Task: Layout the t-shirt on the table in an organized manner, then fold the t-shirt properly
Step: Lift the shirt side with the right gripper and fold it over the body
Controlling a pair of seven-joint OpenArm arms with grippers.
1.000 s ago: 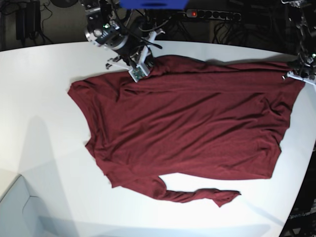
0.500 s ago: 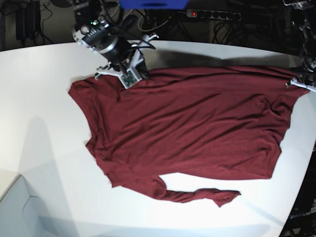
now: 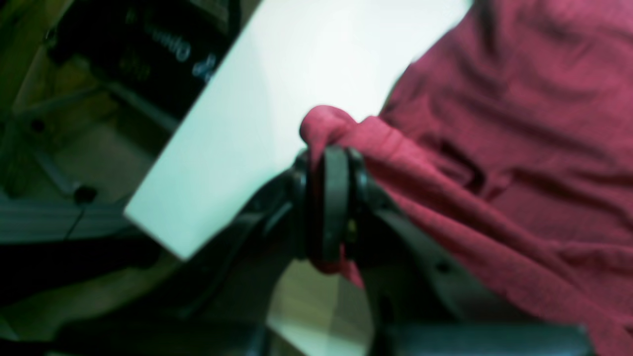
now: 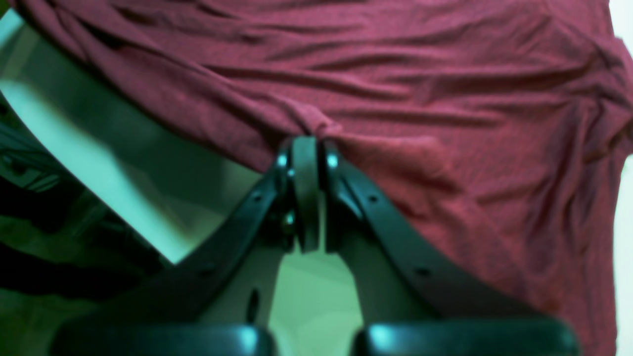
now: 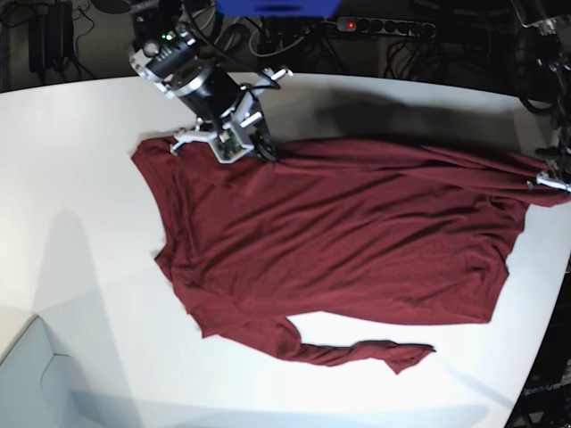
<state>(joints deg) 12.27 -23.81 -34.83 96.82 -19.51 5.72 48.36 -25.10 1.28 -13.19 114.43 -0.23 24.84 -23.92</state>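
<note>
Both hands, the right hand and the left hand, are clamped on the far edge of the one maroon t-shirt spread across the white table.

Base view: taken from high above, looking almost straight down on the table, far enough back to take in the whole t-shirt and both arms at the far edge. Left wrist view: mounted just behind the left gripper, facing forward along its fingers; very near, blurred, cloth ahead and right of the fingertips, table edge to their left. Right wrist view: the same mounting behind the right gripper, cloth filling the field beyond its fingers. All three views share the t-shirt's far edge.
</note>
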